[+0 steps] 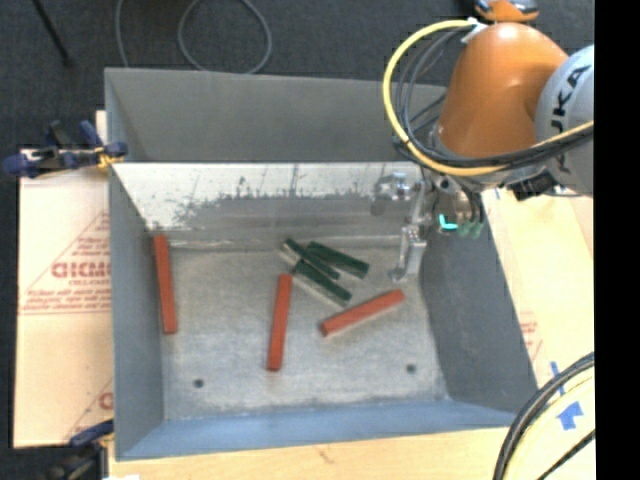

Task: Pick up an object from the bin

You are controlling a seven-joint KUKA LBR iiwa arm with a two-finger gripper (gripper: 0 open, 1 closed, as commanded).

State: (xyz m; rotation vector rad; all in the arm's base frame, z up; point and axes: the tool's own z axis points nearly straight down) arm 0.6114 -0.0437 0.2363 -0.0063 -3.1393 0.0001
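The hand (405, 266) hangs at the right of the bin (470, 308), just over the far end of a slanted red bar (362, 312) that lies clear of the green bars (325, 264) to its left, so it looks easy to take. Spread or pressed together, I cannot tell.

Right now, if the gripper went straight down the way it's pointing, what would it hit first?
Probably the upper right end of the slanted red stick, just below the gripper. Depth is unclear, so it could instead land on bare bin floor beside it.
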